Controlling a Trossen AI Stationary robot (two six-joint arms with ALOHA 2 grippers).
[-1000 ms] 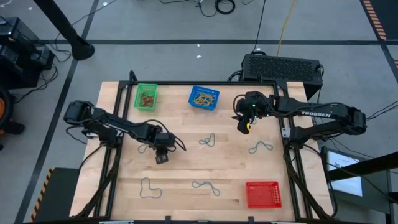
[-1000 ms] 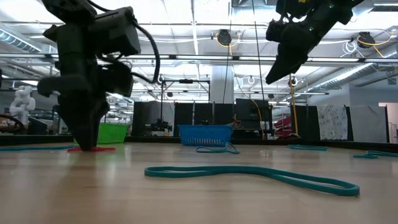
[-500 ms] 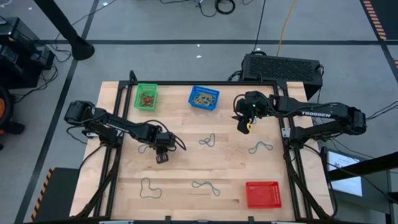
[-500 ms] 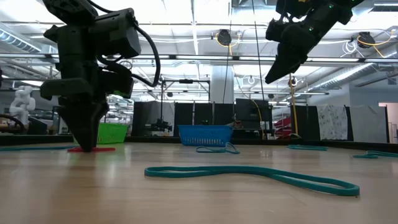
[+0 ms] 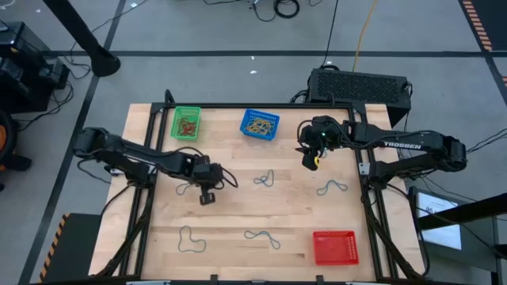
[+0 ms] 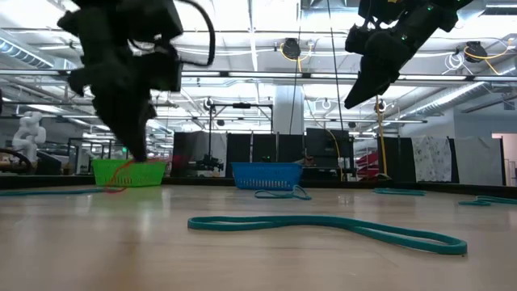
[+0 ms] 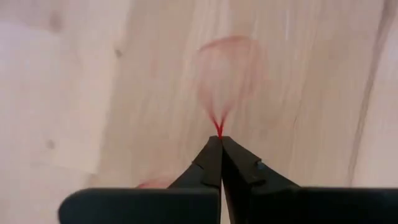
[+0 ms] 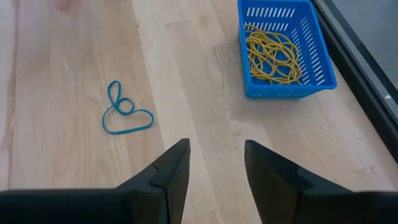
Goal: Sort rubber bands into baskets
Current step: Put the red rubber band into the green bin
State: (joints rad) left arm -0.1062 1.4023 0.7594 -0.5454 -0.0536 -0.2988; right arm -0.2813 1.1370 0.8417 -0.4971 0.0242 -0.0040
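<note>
**Red band pinched at my left tips**

My left end effector is clamped on a red rubber band, dangling off the table. My right end effector hovers parted, blue basket at one o'clock.

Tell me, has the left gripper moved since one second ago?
Yes. In the low view the left gripper has risen off the table and now hangs before the green basket, gripping a red rubber band.

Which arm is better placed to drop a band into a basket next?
Left. Its pincer is shut on a thin red rubber band, lifted off the table. The right pincer hangs open and empty near the blue mesh basket.
</note>
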